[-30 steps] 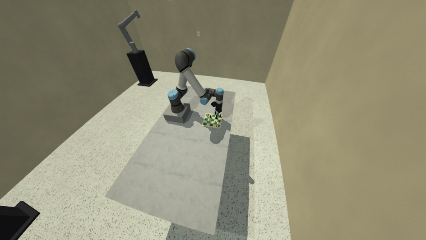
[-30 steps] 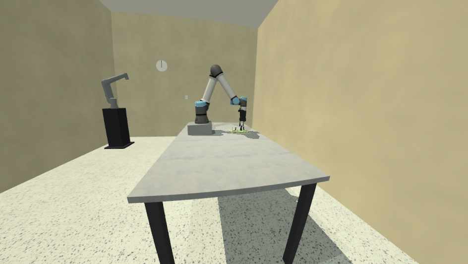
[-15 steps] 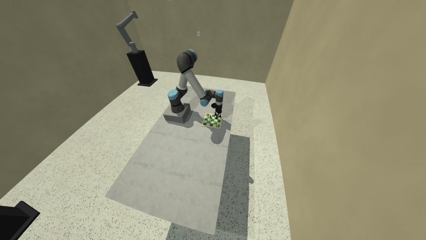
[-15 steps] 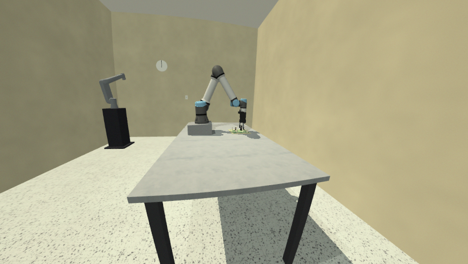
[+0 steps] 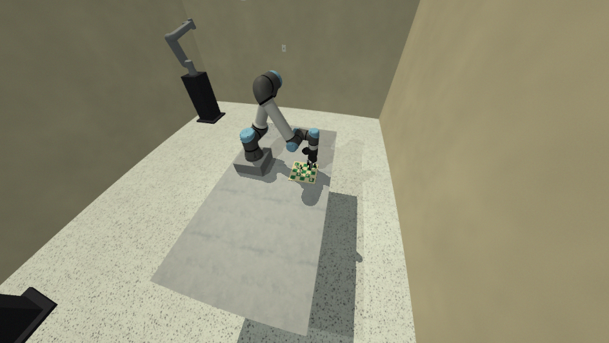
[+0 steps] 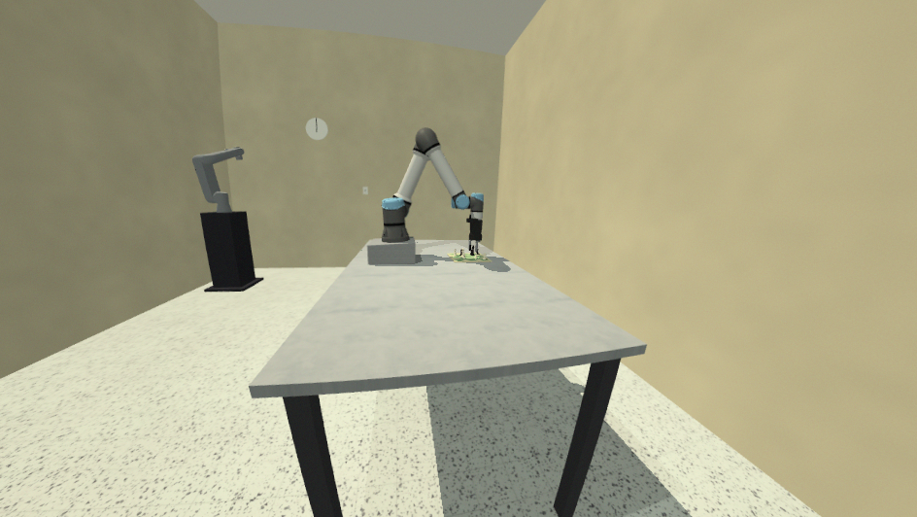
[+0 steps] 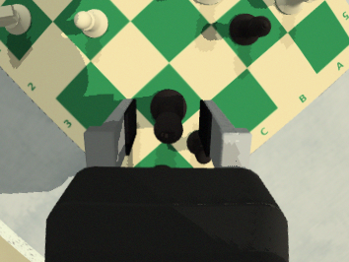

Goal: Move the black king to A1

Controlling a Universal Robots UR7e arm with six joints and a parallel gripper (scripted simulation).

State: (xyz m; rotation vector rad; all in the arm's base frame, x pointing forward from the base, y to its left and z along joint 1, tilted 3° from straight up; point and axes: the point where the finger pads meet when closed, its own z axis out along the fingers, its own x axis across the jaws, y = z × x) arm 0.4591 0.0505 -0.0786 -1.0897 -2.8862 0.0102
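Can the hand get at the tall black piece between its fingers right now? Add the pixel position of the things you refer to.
Probably yes: the hand (image 7: pixel 168 117) is open with the tall black piece (image 7: pixel 168 113) between its fingers, untouched. The small black piece (image 7: pixel 198 145) beside one finger leaves little room there.

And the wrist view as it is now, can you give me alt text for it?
Open gripper, its two fingers on either side of a tall black piece on a green-and-cream chessboard. A smaller black piece stands close by the right-hand finger in the image; other black and white pieces stand farther off.
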